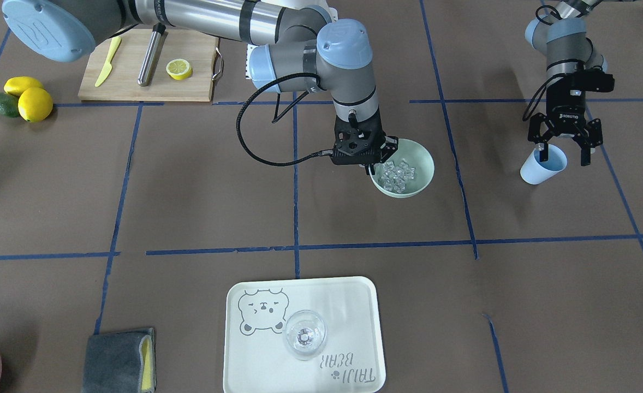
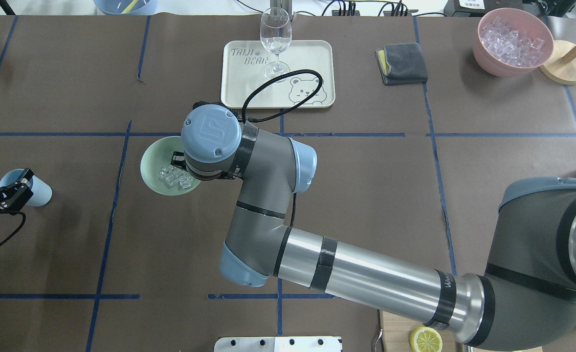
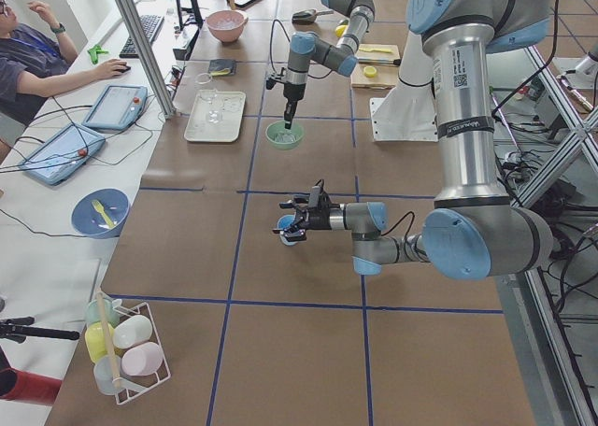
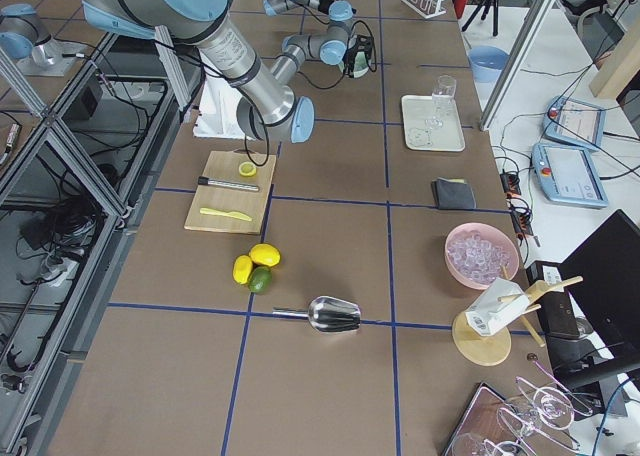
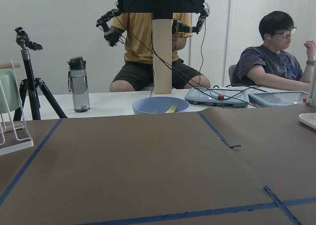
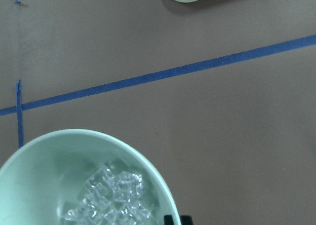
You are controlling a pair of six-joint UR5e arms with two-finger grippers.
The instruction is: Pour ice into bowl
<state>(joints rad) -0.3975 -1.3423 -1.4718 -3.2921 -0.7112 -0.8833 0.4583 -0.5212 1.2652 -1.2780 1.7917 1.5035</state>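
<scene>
The pale mint-green bowl [image 1: 423, 162] [image 2: 150, 164] [image 6: 44, 148] is held up near the table's middle with a small heap of clear ice [image 1: 400, 176] [image 2: 176, 177] [image 6: 111, 200] inside. My right gripper [image 1: 371, 168] [image 6: 177, 219] points down at the bowl's rim, its fingertips nearly together on the rim. Far off to the side, a light blue cup [image 1: 534, 172] [image 2: 39, 195] stands on the table. My left gripper [image 1: 563, 155] [image 2: 5, 179] stands open above the cup.
A cream tray [image 1: 354, 305] carries a wine glass [image 1: 305, 334]. A cutting board [image 1: 136, 76] with a lemon half, whole lemons [image 1: 35, 103], a grey cloth [image 1: 117, 360] and a pink container of ice [image 2: 513, 46] lie around the edges.
</scene>
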